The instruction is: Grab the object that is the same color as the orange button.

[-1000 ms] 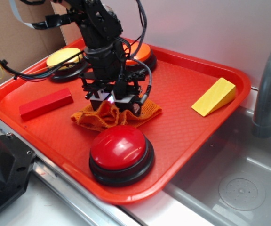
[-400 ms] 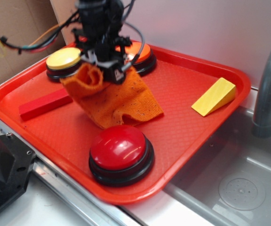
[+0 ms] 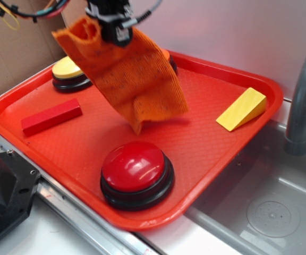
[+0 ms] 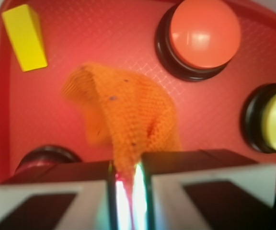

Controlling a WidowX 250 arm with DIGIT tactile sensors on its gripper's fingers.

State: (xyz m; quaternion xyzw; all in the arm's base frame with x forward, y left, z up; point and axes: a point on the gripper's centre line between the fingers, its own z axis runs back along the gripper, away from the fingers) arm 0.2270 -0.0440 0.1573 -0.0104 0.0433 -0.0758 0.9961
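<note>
The object, an orange knitted cloth with dark specks, hangs in the air above the red tray, clear of its floor. My gripper is shut on the cloth's top edge at the upper left of the exterior view. From the wrist, the cloth droops away from my gripper, pinched between the two jaws. The orange button shows fully in the wrist view at the tray's far side. In the exterior view only a sliver of the orange button peeks out behind the cloth.
A large red domed button sits near the tray's front edge. A yellow-topped button is at the back left, a red block at the left, a yellow wedge at the right. A sink with a grey faucet lies to the right.
My gripper has risen from the tray floor, carrying the cloth up with it. The cloth went from bunched on the tray to hanging free in the air.
</note>
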